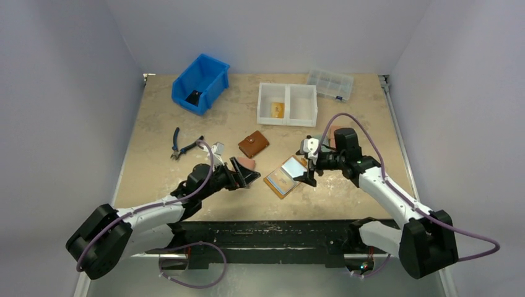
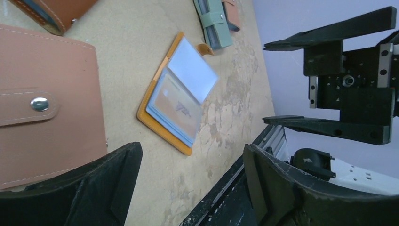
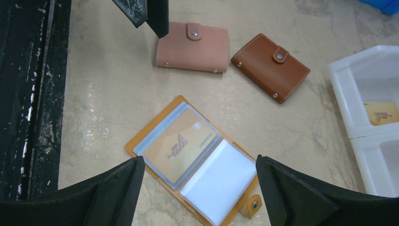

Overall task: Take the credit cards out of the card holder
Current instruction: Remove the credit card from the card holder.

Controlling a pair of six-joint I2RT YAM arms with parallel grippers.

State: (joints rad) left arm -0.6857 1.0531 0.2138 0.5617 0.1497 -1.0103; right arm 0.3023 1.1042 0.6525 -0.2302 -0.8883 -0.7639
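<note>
Card holder (image 1: 283, 178) lies open near the tabletop's front edge, about midway along it. One orange card (image 3: 181, 143) sits in a clear sleeve. Left gripper (image 1: 247, 175) and right gripper (image 1: 308, 173) flank the holder, both with fingers spread, holding nothing.

In your top view the left end effector (image 1: 246, 174) covers most of the pink wallet (image 1: 248, 163); only a sliver shows. The dark item (image 1: 195, 97) in the blue bin (image 1: 199, 83) is too small to name. So is the print on the orange card (image 1: 278, 110) in the white tray (image 1: 288, 119). The right arm hides part of something pinkish (image 1: 332, 132) behind it.

From the right wrist, the logo on the sleeved card (image 3: 181, 143) inside the card holder (image 3: 219, 176) can't be read, and the right edge cuts the tray.

From the left wrist, the top edge cuts the brown wallet (image 2: 51, 12) and the green wallet (image 2: 214, 23).
</note>
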